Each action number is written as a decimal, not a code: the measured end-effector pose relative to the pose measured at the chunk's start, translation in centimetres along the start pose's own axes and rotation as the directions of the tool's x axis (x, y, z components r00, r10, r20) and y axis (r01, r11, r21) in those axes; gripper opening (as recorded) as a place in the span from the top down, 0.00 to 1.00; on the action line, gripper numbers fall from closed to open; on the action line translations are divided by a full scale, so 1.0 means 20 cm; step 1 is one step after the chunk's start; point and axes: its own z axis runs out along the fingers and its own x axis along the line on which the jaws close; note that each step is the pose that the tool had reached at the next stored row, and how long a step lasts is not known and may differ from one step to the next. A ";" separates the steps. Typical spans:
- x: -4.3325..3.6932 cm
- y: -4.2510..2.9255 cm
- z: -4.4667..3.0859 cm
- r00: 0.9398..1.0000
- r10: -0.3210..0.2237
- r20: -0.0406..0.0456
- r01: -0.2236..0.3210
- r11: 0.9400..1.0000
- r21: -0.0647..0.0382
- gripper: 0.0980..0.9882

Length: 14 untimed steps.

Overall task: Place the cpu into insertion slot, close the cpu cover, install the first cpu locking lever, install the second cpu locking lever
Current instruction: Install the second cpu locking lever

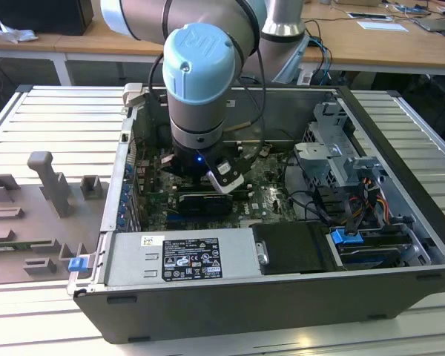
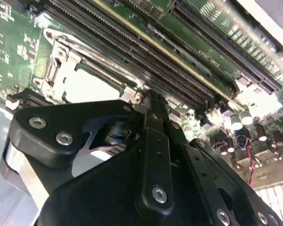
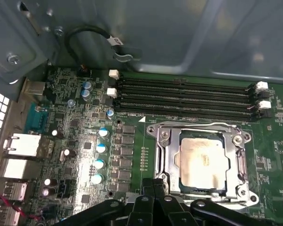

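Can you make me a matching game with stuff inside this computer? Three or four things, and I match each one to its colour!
Things:
1. cpu
2. memory slots
3. circuit board
4. cpu cover

Colours:
A. green
B. pale beige square
C. long and black
D. silvery metal frame

Pairs: 1-B, 2-C, 3-A, 4-D
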 end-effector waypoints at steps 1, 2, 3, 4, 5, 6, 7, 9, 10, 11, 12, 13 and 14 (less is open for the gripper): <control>0.001 0.000 0.000 1.000 0.000 0.000 0.000 1.000 0.000 0.99; 0.002 0.001 -0.004 1.000 0.000 0.000 0.000 1.000 -0.002 0.99; 0.001 0.004 -0.013 1.000 0.000 0.000 0.000 1.000 -0.002 0.99; 0.001 0.007 -0.020 1.000 0.000 0.000 0.000 1.000 -0.002 0.99; 0.001 0.009 -0.028 1.000 0.000 0.000 0.000 1.000 -0.002 0.99; 0.000 0.012 -0.036 1.000 0.000 0.000 0.000 1.000 -0.002 0.99; 0.000 0.014 -0.042 1.000 0.000 0.000 0.000 1.000 -0.002 0.99; 0.000 0.018 -0.052 1.000 0.000 0.000 0.000 1.000 -0.002 0.99; 0.000 0.019 -0.057 1.000 0.000 0.000 0.000 1.000 -0.002 0.99; -0.001 0.022 -0.064 1.000 0.000 0.000 0.000 1.000 -0.002 0.99; -0.001 0.024 -0.073 1.000 0.000 0.000 0.000 1.000 -0.002 0.99; -0.001 0.027 -0.082 1.000 0.000 0.000 0.000 1.000 -0.002 0.99; -0.002 0.031 -0.091 1.000 0.000 0.000 0.000 1.000 -0.002 0.99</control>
